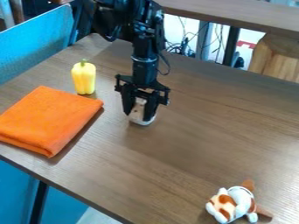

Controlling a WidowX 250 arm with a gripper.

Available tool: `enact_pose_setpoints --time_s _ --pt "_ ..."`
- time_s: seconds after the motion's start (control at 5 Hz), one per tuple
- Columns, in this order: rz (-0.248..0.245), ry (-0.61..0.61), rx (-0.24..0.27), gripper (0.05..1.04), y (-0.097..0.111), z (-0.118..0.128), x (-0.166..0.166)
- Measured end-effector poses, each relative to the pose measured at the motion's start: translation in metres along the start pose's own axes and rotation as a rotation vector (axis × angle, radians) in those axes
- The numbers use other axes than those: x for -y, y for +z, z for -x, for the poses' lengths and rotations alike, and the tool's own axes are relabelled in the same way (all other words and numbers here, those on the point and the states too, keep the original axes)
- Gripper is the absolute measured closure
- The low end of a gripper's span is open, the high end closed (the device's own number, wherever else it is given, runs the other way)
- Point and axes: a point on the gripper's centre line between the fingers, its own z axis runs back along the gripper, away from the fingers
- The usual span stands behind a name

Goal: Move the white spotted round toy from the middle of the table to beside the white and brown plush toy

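Gripper (139, 113) holding rounded pale obj (140, 122) nr folded cloth (48, 118)

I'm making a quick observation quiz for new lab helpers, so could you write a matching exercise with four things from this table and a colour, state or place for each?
1. Bell pepper
2. Cloth
3. Plush toy
4. Beige-and-white object

A. Between the jaws of the black gripper
B. Orange, folded flat
C. Near the view's bottom right corner
D. Yellow with a green stem

Pairs: 1-D, 2-B, 3-C, 4-A
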Motion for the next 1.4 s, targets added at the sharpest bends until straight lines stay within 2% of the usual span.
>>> enact_pose_setpoints --time_s 0.2,0.4,0.6,0.8,1.0,1.2,1.4 --pt "-0.004 -0.029 0.012 0.499 0.007 0.0 -0.001" --pt "-0.034 -0.123 0.081 0.51 0.032 -0.006 0.014" --pt "-0.078 -0.274 0.155 0.51 0.057 -0.007 0.053" --pt "-0.067 -0.353 0.204 0.51 0.074 -0.013 0.076" --pt "-0.015 -0.528 0.238 0.51 0.092 -0.019 0.12" --pt "-0.011 -0.719 0.174 0.51 0.078 -0.005 0.16" --pt "-0.032 -0.81 0.143 0.51 0.071 0.002 0.179"
